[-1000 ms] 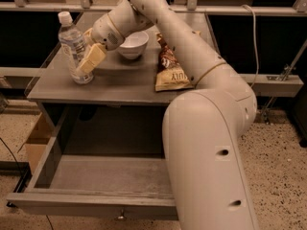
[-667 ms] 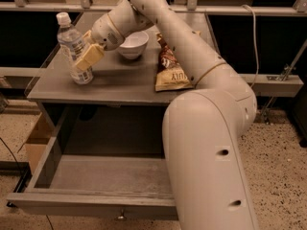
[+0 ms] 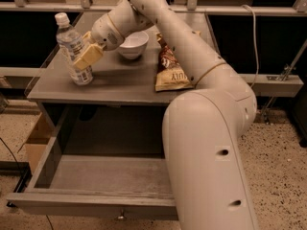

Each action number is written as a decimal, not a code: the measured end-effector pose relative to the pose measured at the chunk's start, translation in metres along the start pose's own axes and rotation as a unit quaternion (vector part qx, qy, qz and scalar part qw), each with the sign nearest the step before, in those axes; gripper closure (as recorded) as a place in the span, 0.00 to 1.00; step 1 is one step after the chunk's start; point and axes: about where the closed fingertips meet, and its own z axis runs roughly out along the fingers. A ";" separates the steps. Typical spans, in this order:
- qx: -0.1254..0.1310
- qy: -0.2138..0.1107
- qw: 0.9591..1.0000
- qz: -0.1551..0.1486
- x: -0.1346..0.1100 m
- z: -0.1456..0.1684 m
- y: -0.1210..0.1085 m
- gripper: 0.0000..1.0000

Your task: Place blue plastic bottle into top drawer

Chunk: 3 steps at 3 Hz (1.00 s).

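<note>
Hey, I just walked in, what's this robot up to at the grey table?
The robot's gripper is at the left of the grey table, its fingers closed on the clear plastic water bottle with a white cap, which is tilted, its base near the tabletop. The wide grey top drawer below is pulled open, with nothing visible inside. A white bowl and a brown snack bag sit nearby.

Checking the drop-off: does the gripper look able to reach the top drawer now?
Probably yes: the gripper grips the blue plastic bottle, and the top drawer stands open and unobstructed right below.
</note>
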 end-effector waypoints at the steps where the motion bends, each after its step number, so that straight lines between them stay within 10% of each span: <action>1: 0.000 0.000 1.000 0.000 0.000 0.000 0.000 1.00; 3: 0.008 0.009 1.000 0.009 -0.013 -0.007 0.013 1.00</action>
